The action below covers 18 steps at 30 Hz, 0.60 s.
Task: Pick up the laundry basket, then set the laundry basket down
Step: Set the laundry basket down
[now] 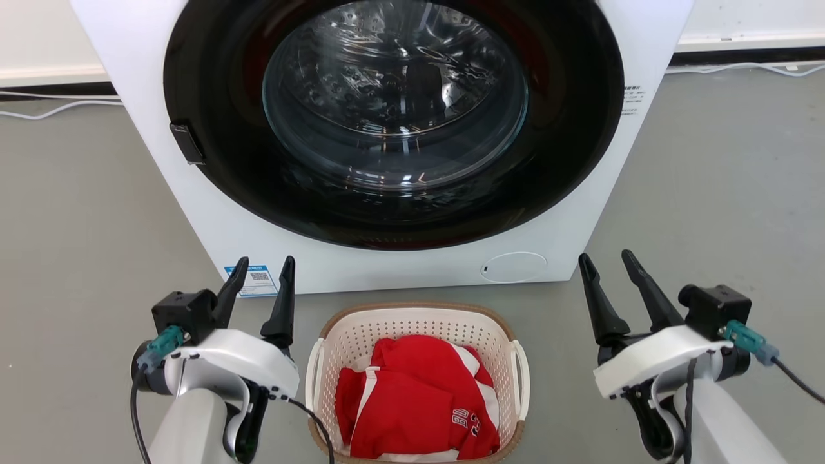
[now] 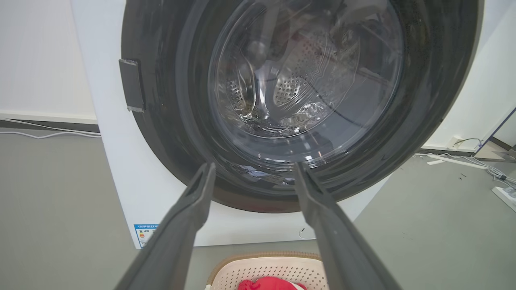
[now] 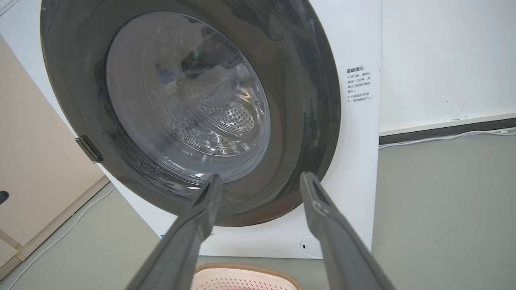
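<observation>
The laundry basket, cream-white and perforated with a brown rim and white loop handles, sits on the floor at the bottom middle of the head view, holding a red and white garment. To its left my left gripper stands open and empty, fingers pointing toward the washing machine. On the basket's right my right gripper is open and empty too. Both are apart from the basket. The basket's far rim shows at the bottom of the left wrist view and of the right wrist view, between and below the fingers.
A white front-loading washing machine with a round dark glass door stands just behind the basket. Grey floor lies on both sides. White cables run along the wall base at the back, and more cables lie at the right.
</observation>
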{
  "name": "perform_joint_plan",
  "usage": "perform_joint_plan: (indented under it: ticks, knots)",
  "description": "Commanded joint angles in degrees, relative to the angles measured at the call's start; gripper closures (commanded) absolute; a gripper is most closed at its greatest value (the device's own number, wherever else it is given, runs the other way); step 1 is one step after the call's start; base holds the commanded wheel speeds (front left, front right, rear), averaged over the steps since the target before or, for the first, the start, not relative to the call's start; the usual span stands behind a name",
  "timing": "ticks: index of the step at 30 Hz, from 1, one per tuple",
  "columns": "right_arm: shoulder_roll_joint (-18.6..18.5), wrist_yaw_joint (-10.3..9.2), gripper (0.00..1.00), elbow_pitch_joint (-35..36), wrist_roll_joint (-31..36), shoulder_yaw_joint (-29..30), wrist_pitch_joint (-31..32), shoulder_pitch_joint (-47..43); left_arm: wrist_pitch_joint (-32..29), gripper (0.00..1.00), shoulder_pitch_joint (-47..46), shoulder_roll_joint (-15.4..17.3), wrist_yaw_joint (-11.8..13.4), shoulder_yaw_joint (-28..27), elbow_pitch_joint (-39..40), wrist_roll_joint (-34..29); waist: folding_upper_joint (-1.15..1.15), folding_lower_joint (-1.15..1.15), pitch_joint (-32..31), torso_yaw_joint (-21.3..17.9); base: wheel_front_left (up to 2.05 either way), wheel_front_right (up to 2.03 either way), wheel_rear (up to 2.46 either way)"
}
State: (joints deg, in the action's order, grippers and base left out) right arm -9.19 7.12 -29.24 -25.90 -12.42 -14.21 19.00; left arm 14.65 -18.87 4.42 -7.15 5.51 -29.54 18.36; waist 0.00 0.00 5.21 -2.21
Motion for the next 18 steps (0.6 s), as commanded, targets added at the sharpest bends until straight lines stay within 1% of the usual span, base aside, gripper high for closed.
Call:
perform_joint_plan:
  ticks: [1,10,18]
  knots:
    - [0.32,0.36,0.00,1.87,0.51,-0.61,-0.79,-0.39,0.35,0.00,-0.14,0.90,-0.27,-1.88,1.83,-0.46,0.00,0.00,-0.17,0.01,0.00,0.00,0.00]
    - [1.08,0.36,0.00,7.39,4.35,4.00,-0.79,-4.54,0.35,0.00,4.43,0.28,-0.31,-4.20,7.56,-1.44,0.00,0.00,-1.81,-0.24,0.00,0.00,0.00]
    - [2.25,0.36,0.00,9.89,6.29,6.47,-0.79,-7.23,0.35,0.00,8.35,-0.56,-0.32,-6.02,11.71,-1.68,0.00,0.00,-3.22,-0.68,0.00,0.00,0.00]
